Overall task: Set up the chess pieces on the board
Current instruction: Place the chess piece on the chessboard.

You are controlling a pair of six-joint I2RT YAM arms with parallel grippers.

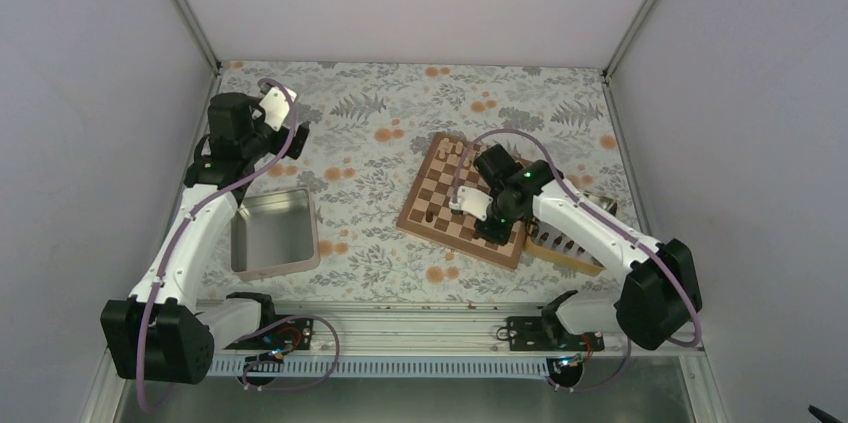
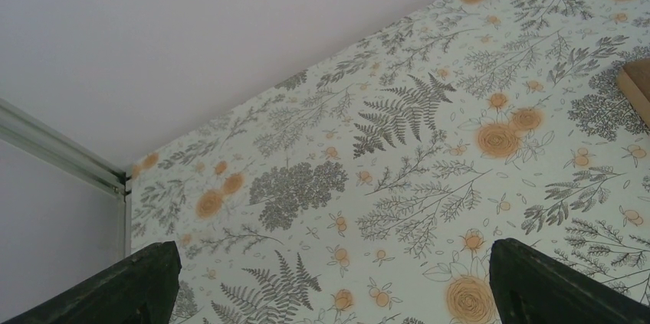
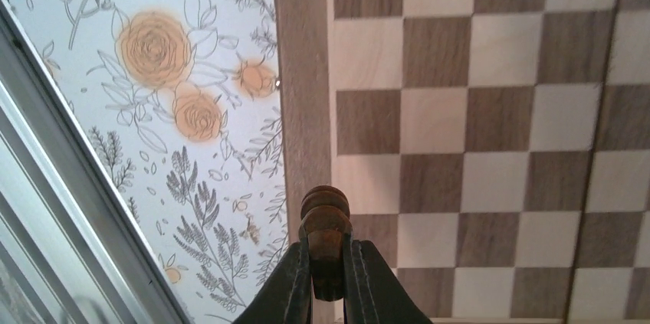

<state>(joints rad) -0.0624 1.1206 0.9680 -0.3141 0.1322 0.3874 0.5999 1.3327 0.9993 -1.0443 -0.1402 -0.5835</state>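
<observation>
Right pincer: clenched on one dark brown chess piece, rounded head showing above the fingertips. You hold it over the board, at the brown border by the edge squares; whether it touches cannot be told. In the top view, pale pieces stand at the board's far corner, and a wooden tray lies just beside its right edge. Left pincer: released, fingers spread wide above the floral bench, well apart from the board. A grey tin sits by your left arm.
</observation>
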